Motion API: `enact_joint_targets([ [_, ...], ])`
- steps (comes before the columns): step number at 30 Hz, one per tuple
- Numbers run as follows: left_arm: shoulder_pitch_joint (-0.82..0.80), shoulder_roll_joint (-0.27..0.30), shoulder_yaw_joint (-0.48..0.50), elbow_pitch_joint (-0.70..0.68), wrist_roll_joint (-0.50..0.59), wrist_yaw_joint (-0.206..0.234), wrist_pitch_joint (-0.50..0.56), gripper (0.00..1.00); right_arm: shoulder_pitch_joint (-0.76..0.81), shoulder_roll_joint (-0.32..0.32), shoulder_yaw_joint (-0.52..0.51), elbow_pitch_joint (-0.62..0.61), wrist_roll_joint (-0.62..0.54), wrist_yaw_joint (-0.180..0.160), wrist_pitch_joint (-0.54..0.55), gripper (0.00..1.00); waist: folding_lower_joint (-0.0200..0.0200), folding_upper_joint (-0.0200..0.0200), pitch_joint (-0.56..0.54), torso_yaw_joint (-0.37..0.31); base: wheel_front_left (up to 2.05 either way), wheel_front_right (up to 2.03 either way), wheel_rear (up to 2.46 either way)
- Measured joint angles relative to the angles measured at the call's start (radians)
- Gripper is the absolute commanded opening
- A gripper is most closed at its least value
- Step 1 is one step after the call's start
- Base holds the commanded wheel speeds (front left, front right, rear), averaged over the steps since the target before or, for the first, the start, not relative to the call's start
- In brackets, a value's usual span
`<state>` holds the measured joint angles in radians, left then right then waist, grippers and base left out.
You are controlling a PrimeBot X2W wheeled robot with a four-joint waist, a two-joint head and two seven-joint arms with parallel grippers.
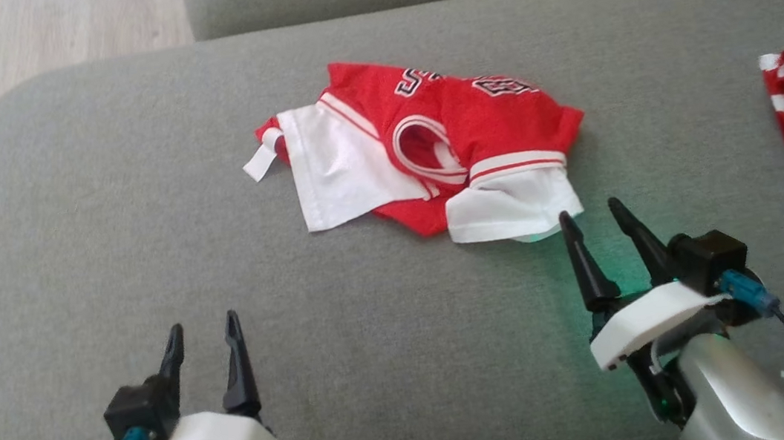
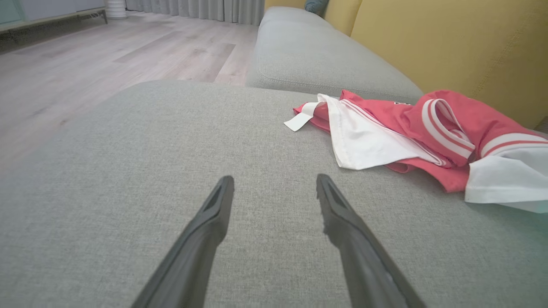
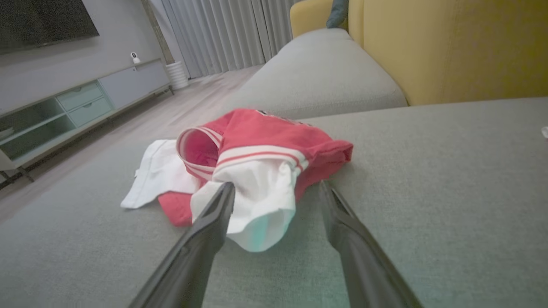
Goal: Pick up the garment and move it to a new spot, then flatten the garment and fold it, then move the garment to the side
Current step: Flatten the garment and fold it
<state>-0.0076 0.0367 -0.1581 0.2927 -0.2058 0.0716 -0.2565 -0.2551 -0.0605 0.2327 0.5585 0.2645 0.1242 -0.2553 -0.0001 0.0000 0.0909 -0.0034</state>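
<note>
garment (image 1: pixel 492 118) sits crumpled mid-way across the grey seat cushion (image 1: pixel 106 270), a bit toward its back. looks light and floppy, so it'll sag wherever pinched. i'd grab the white sleeve hem (image 1: pixel 512 220) on the cushion's front side. right gripper (image 1: pixel 589 209) hovers spread just short of it, left gripper (image 1: pixel 202 322) spread too, empty.

Left gripper (image 2: pixel 275 184) parted, garment (image 2: pixel 411 137) (crumpled) beyond

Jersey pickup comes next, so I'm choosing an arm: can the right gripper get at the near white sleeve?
Likely yes: the right gripper is open, its tips beside the white sleeve of the jersey, nothing between.
</note>
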Motion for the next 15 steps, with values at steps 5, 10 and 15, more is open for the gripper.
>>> enact_joint_targets([
  [5, -0.049, 0.0, -0.037, -0.017, -0.016, -0.002, 0.0, 1.0, -0.027, 0.0, -0.037, 0.066, -0.016, 0.0, 0.0, 1.0, 0.0, 0.0, 0.036, 0.038, 0.0, 0.0, 0.0],
  [10, -0.08, 0.001, -0.051, -0.024, -0.016, -0.003, 0.0, 1.0, -0.075, 0.0, -0.046, 0.116, -0.006, 0.0, 0.0, 1.0, 0.0, 0.0, 0.06, 0.087, 0.0, 0.0, 0.0],
  [15, -0.078, 0.001, -0.048, -0.023, -0.017, -0.001, 0.0, 1.0, -0.083, 0.002, -0.026, 0.134, 0.053, 0.0, 0.0, 0.0, 0.0, 0.0, 0.068, 0.12, 0.0, 0.0, 0.0],
])
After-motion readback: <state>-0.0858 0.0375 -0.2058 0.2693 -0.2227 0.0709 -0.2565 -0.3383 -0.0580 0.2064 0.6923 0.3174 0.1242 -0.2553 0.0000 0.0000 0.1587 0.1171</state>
